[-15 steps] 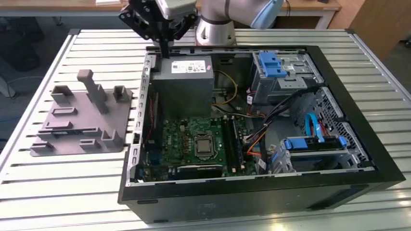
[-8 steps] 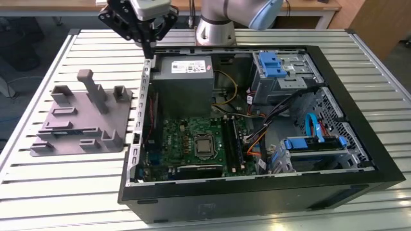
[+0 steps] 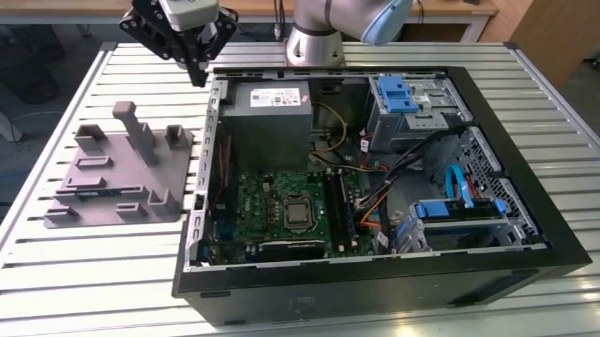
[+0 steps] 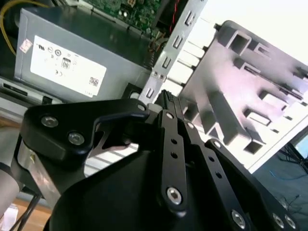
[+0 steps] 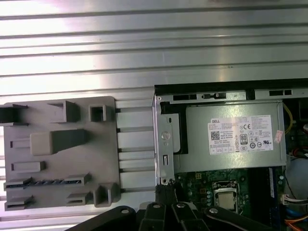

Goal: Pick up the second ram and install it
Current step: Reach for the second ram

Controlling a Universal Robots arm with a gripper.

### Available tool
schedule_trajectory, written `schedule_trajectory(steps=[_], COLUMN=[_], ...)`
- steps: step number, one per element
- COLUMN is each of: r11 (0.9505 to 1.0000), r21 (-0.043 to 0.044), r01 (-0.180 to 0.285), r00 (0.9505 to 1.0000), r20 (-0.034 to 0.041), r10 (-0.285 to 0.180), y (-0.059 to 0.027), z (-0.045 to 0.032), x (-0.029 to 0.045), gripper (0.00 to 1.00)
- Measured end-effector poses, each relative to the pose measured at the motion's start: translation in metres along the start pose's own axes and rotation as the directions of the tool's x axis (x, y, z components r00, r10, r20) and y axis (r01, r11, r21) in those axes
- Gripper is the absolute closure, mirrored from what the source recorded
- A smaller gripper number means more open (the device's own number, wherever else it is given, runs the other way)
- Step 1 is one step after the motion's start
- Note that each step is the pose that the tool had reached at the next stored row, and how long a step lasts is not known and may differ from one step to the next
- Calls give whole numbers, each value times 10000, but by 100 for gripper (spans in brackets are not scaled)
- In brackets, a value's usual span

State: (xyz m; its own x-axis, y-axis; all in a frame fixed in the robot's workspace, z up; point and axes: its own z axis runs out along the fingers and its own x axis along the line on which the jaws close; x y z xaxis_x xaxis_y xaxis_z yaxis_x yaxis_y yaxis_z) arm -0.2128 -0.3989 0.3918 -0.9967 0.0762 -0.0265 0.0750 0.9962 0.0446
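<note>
Motherboard (image 3: 281,207) inside case (image 3: 375,279), pincer (image 3: 199,77) near rim

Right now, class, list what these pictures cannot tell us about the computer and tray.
Memory slots, exterior view: too small and dark to tell what fills them.
Motherboard, first wrist view: cut by the edge, partly behind the gripper.
Grey tray, second wrist view: part behind the gripper.
</note>
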Motion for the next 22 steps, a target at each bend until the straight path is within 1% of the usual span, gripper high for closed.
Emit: schedule_trajectory(steps=[8, 10, 13, 22], r11=[10000, 10000, 10000, 10000], r21=[1, 2, 0, 0], r01=[0, -1, -1, -1], r00=[10000, 10000, 10000, 10000], r20=[-1, -1, 3, 7], r10=[0, 1, 1, 1], y=[0, -3, -12, -43], z=[-1, -2, -3, -1], x=[3, 28, 149, 564], gripper=[90, 90, 90, 90])
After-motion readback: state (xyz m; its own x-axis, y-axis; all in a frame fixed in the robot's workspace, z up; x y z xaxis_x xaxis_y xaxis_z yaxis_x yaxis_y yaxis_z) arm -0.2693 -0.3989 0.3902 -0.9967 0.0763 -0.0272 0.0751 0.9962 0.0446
